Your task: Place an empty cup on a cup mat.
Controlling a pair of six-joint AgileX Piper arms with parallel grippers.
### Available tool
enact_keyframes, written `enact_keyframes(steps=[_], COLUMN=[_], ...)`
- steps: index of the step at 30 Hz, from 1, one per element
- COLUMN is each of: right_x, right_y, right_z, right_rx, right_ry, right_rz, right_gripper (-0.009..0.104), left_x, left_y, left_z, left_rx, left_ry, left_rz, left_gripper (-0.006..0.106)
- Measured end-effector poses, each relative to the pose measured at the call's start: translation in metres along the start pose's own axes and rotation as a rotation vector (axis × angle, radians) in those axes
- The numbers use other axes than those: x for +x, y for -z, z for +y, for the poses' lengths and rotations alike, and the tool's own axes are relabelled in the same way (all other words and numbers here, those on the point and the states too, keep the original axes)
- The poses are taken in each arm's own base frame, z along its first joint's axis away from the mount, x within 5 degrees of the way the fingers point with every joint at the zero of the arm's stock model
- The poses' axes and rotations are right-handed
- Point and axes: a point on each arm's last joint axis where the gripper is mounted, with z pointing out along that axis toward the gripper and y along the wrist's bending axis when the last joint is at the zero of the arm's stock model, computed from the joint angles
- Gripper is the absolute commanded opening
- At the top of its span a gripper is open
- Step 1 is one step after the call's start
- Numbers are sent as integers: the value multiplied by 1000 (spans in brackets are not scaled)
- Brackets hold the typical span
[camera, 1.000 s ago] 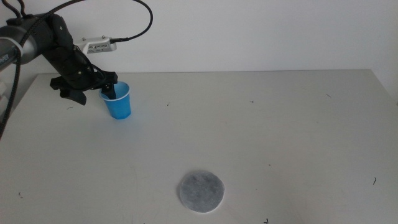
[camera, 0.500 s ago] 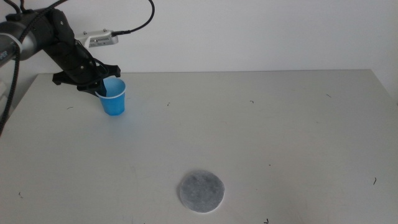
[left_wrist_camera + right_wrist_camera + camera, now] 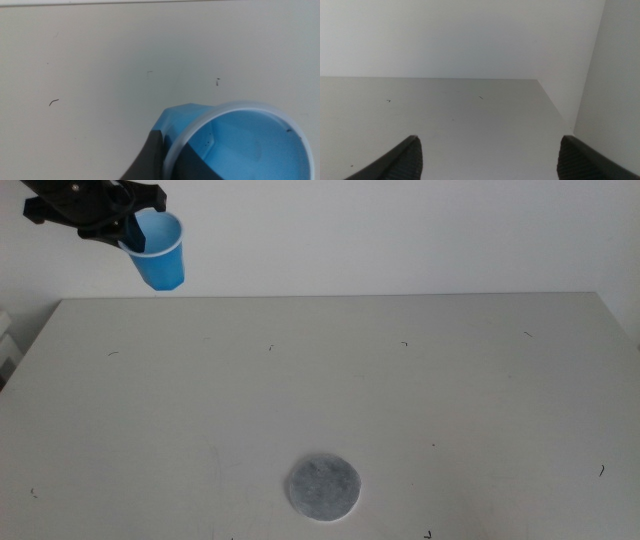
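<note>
Cup (image 3: 159,252) hangs high above the table's far left corner, pinched at its rim by your left gripper (image 3: 128,230), one jaw inside and one outside, and tilted slightly. Cup mat (image 3: 323,486) lies flat near the front edge, well apart, forward and to the right of the cup, so your carry runs that way and down. Left arm is mostly cut off by the frame. Right gripper (image 3: 489,159) waits off to the right, jaws spread wide and empty; the mat shows in neither wrist view
</note>
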Motion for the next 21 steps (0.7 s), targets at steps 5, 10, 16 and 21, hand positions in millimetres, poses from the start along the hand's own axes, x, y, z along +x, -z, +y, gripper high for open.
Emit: enact_keyframes(steps=[5,10,16,21], right_x=[0,0,0,0], right_y=[0,0,0,0], right_z=[0,0,0,0], right_rx=[0,0,0,0], right_ry=[0,0,0,0], right_rz=[0,0,0,0], right_gripper=[94,94,94,94], left_x=[7,20,32,43], left_y=[44,68,73,74], left_z=[-35,-69,-112,-145], left_rx=[17,65,133,189], left_ry=[-62,-129,-229,-309], left_rz=[-28,-2,13,30], left_gripper=[0,0,0,0])
